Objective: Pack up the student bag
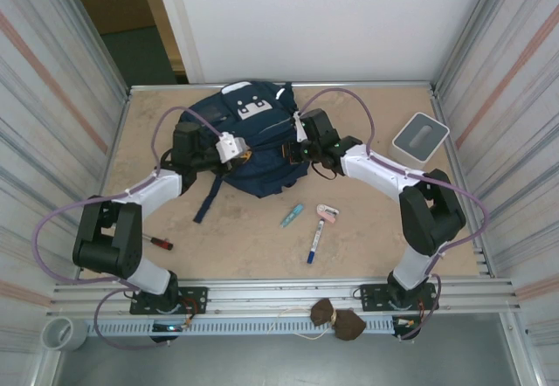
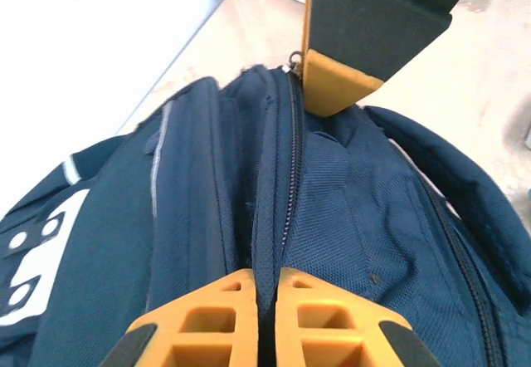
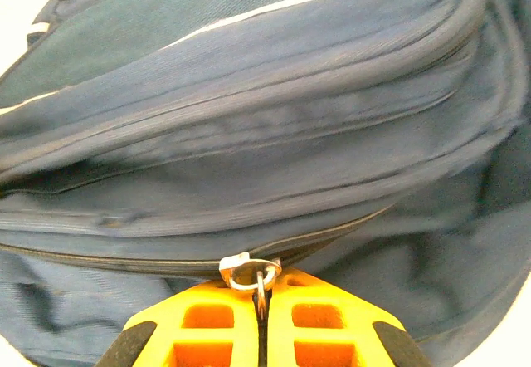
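Note:
The student bag [image 1: 251, 137], a large navy-blue backpack with a white buckle patch, lies at the back middle of the table. My left gripper [image 1: 244, 152] reaches it from the left. In the left wrist view that gripper [image 2: 267, 277] is shut on a ridge of the bag's fabric [image 2: 274, 217] beside a zipper line. My right gripper [image 1: 302, 134] comes in from the right. It [image 3: 262, 286] is shut on the metal zipper pull [image 3: 249, 269] of a bag compartment. One orange finger [image 2: 332, 85] of the right gripper shows at the far end of the same zipper.
On the table in front of the bag lie a light-blue pen [image 1: 292, 216], a small pink-and-white item [image 1: 327, 210], a blue-and-white marker [image 1: 314, 242] and a red-handled tool [image 1: 159, 243]. A grey-and-white tray [image 1: 420, 135] sits at the back right. The bag's dark strap [image 1: 208, 198] trails forward.

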Controlling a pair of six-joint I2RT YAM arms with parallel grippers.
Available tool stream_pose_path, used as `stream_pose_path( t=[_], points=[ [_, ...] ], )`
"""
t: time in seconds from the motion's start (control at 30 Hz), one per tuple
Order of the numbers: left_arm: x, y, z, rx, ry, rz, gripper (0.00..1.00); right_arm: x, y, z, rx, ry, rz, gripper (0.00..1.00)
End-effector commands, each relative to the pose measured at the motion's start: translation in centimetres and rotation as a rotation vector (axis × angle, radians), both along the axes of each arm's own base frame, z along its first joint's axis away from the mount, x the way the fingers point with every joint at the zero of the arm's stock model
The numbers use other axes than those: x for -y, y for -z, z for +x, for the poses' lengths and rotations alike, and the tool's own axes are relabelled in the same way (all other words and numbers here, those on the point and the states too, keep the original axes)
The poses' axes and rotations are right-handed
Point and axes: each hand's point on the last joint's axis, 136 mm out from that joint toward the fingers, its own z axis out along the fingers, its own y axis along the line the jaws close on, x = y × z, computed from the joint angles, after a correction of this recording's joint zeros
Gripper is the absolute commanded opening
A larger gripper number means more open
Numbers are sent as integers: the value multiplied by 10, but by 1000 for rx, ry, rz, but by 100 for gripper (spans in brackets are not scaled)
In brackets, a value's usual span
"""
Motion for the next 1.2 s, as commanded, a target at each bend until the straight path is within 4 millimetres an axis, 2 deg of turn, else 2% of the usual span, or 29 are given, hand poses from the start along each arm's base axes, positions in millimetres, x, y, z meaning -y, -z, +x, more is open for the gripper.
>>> stream_pose_path(
  t=[0.0, 0.07, 0.13, 0.23, 0.3, 0.43, 0.6, 0.7, 0.73, 0.83, 0.93, 1.07, 1.17],
  points=[
    [-33, -14, 23, 67, -143, 5, 6, 37, 5, 23, 19, 114, -116, 0],
    [-38, -5, 26, 57, -175, 31, 12, 26, 1, 20, 26, 80, -98, 0],
    [-39, -4, 25, 51, -182, 32, 26, 16, -4, 15, 30, 45, -72, 0],
    [-27, -9, 15, 44, -155, 40, 45, 2, -12, 6, 30, -1, -26, 0],
    [-14, -10, 8, 48, -127, 75, 54, -5, -18, 1, 34, -20, 2, 0],
    [13, -6, -2, 24, -56, 114, 64, -11, -27, -6, 35, -34, 44, 0],
    [44, 2, -4, 12, 21, 156, 66, -21, -37, -15, 37, -59, 77, 0],
    [50, 10, 4, -3, 25, 169, 62, -26, -42, -21, 44, -77, 94, 0],
    [50, 13, 8, -2, 15, 177, 56, -27, -44, -22, 49, -80, 99, 0],
    [39, 13, 17, 8, -8, 154, 30, -19, -41, -24, 57, -70, 87, 0],
    [26, -8, 12, 22, 3, 59, 10, 3, -27, -15, 45, -13, 37, 0],
    [0, -34, 5, 46, 6, -93, 4, 37, -2, 8, 23, 97, -47, 0],
    [-21, -36, 5, 35, -24, -150, 3, 44, 4, 20, 17, 132, -48, 0]
  ],
)
